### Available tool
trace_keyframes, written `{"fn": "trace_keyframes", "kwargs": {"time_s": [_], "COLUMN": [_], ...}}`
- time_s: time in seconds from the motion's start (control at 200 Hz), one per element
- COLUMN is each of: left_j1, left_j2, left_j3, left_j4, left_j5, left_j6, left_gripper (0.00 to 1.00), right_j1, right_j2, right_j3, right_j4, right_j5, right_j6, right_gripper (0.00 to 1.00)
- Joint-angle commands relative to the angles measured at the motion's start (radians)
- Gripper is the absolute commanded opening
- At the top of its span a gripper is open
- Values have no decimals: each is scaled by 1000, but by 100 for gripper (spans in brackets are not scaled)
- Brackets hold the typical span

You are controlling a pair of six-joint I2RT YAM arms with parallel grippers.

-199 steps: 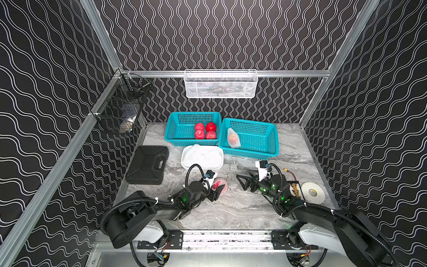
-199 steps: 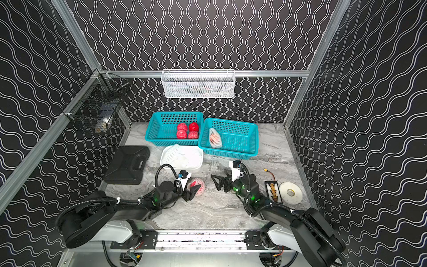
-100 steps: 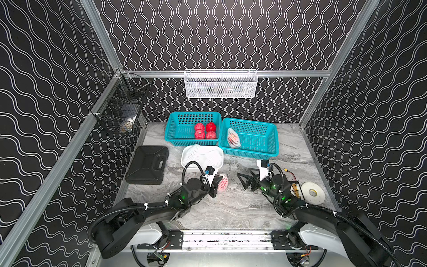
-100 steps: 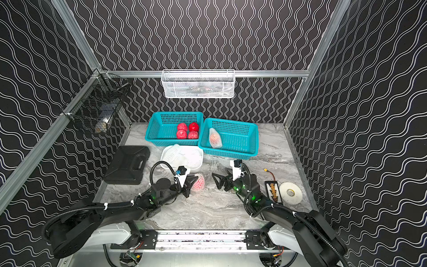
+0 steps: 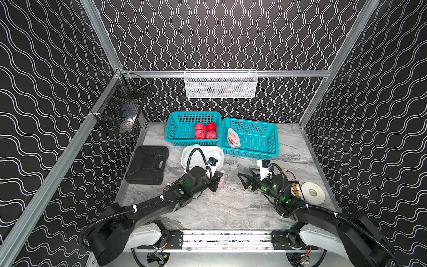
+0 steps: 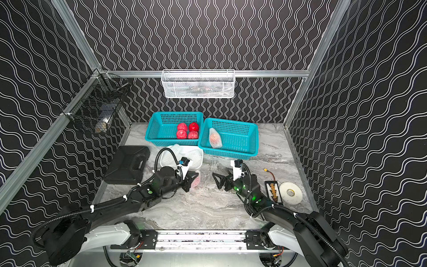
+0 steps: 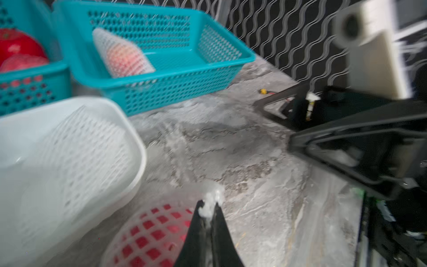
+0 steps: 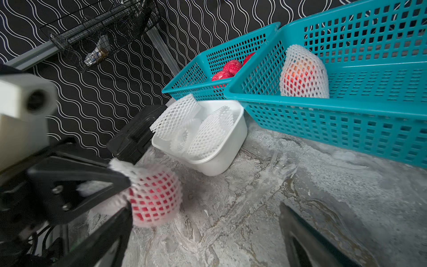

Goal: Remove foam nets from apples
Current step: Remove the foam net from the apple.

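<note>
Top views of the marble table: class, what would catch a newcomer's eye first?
Four bare round red apples glow in one teal plastic mesh basket, beside a foam-netted apple in the neighbouring teal basket. Nearer the robot, by the white plastic tub, the left arm's fingers pinch the white foam net wrapping another red apple.
</note>
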Motion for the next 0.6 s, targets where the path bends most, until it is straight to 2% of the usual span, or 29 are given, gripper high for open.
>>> {"fn": "trace_keyframes", "kwargs": {"time_s": [0.0, 0.075, 0.17, 0.27, 0.42, 0.596], "left_j1": [43, 34, 34, 34, 34, 34], "left_j2": [-22, 10, 21, 42, 27, -1], "left_j3": [-64, 0, -28, -11, -26, 9], "left_j4": [80, -45, 15, -16, 44, -15], "left_j5": [36, 30, 40, 32, 68, 86], "left_j6": [-78, -29, -38, -16, -33, -36], "left_gripper": [0, 0, 0, 0, 0, 0], "right_j1": [-1, 0, 0, 0, -1, 0], "right_j2": [0, 2, 1, 3, -4, -2], "right_j3": [1, 1, 1, 2, 1, 1], "right_j4": [20, 23, 19, 17, 12, 15], "right_j5": [8, 6, 13, 8, 14, 16], "right_j6": [5, 5, 5, 4, 4, 5], "right_gripper": [100, 100, 100, 100, 100, 100]}}
